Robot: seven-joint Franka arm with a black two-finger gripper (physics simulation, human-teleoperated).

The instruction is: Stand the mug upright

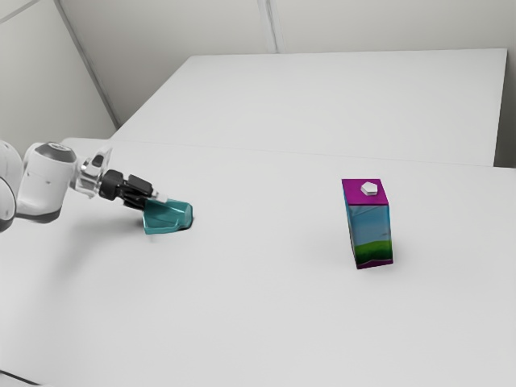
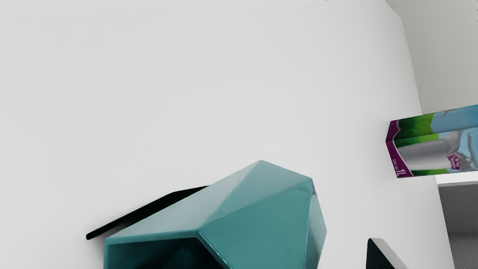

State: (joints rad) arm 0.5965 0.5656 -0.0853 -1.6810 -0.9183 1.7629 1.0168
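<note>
The gripper [image 1: 153, 201] is at the exterior view's left, close against the arm-side end of the teal mug [image 1: 168, 217], which lies on its side on the table. In the wrist view the mug [image 2: 257, 220] has its dark opening toward the hand. There the gripper [image 2: 239, 261] stands open, one fingertip [image 2: 379, 256] apart from the mug, with white table between. The other fingertip is hidden or cannot be told from the mug. A thin black strip [image 2: 149, 210] runs along the mug's far side; what it is, I cannot tell.
A purple, blue and green carton [image 1: 371, 230] stands upright on the white table [image 1: 266, 322], well apart from the mug toward the exterior view's right. Pale walls [image 1: 387, 24] rise behind the table. A dark cable [image 1: 20, 378] lies at the near left corner.
</note>
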